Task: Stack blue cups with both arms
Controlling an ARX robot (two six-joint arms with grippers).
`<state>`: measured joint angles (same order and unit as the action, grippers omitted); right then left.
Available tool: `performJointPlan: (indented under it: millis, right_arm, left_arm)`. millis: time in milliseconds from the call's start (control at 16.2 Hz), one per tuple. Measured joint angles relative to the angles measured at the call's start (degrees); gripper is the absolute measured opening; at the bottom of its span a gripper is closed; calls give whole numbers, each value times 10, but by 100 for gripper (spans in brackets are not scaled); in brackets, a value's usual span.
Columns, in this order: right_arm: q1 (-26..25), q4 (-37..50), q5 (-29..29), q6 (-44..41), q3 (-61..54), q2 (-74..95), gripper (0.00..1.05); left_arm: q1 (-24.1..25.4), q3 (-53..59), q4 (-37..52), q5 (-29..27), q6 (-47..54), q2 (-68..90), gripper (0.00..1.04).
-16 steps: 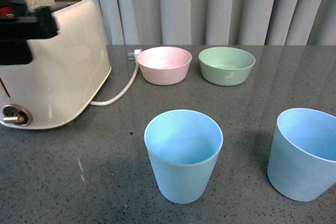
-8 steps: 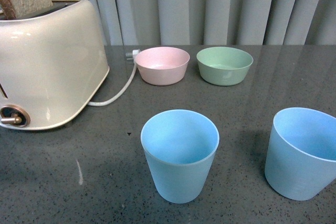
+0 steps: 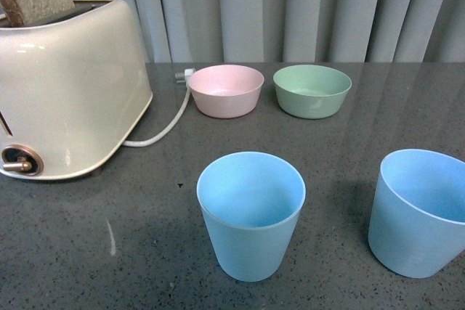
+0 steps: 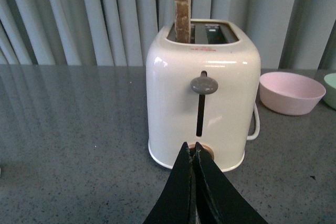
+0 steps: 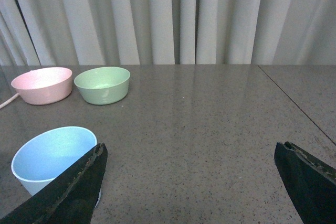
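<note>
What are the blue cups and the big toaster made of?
The blue cups look like matte plastic: even colour, soft dull sheen, thin rims. The toaster looks like glossy cream plastic or painted metal; bright highlights show, but which is unclear.

Middle blue cup (image 3: 251, 241), right blue cup (image 3: 410, 241): matt, smooth plastic.
Pink bowl (image 3: 226, 91), green bowl (image 3: 312, 92): matt, faintly speckled.
Toaster (image 3: 73, 85): glossy cream shell.
Table (image 3: 65, 259): polished, speckled grey stone look.
Curtain (image 3: 290, 5): soft pleated cloth.
Bread slice (image 4: 182, 3): rough, grainy.

Blue cups (image 3: 251, 215) (image 3: 418, 212), pink bowl (image 3: 226, 90), green bowl (image 3: 312, 91), cream toaster (image 3: 69, 88); the table (image 3: 73, 266) looks speckled grey.
</note>
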<state>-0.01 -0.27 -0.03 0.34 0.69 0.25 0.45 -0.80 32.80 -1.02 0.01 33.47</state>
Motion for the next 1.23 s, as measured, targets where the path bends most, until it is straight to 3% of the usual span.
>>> performJointPlan:
  millis: [1046, 1169, 1231]
  right_arm:
    - [0, 0, 0, 0, 0, 0, 98]
    - [0, 0, 0, 0, 0, 0, 98]
    - [0, 0, 0, 0, 0, 0, 98]
  left_arm:
    - [-5, 0, -229, 10, 0, -236, 1]
    - [-5, 0, -336, 9, 0, -321, 1]
    - [-5, -1, -318, 12, 0, -329, 1]
